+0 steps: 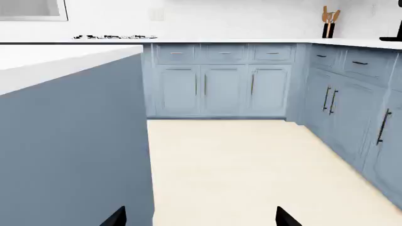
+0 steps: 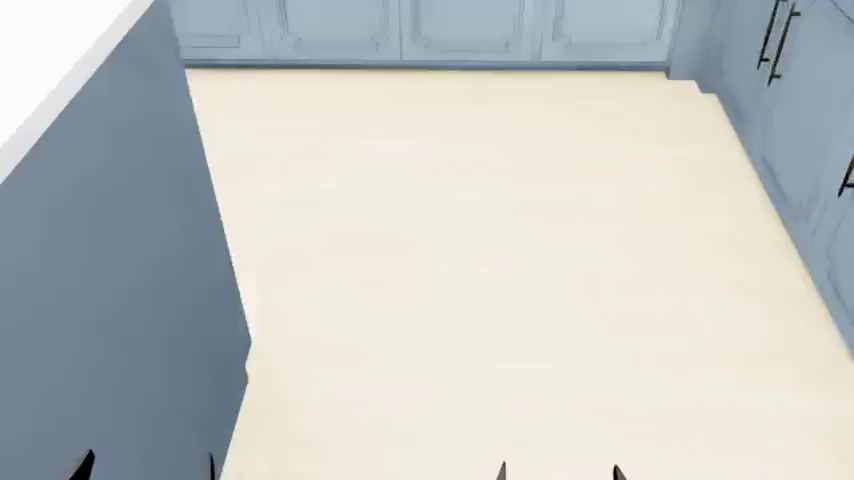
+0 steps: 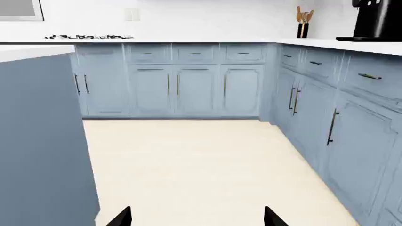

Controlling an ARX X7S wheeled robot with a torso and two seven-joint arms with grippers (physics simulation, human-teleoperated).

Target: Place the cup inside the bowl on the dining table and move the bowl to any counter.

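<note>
Both tool (image 3: 196, 217) views show coffee machine (image 3: 377, 20).

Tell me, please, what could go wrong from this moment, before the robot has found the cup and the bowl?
1. Neither cup nor bowl appears in any view, so the search may go the wrong way.
2. The blue-grey island stands close on the robot's left; turning there could knock the left tool against its side.
3. The cabinets line the right side, so the right tool has little room if the base swings. Both tools look open and empty.
</note>
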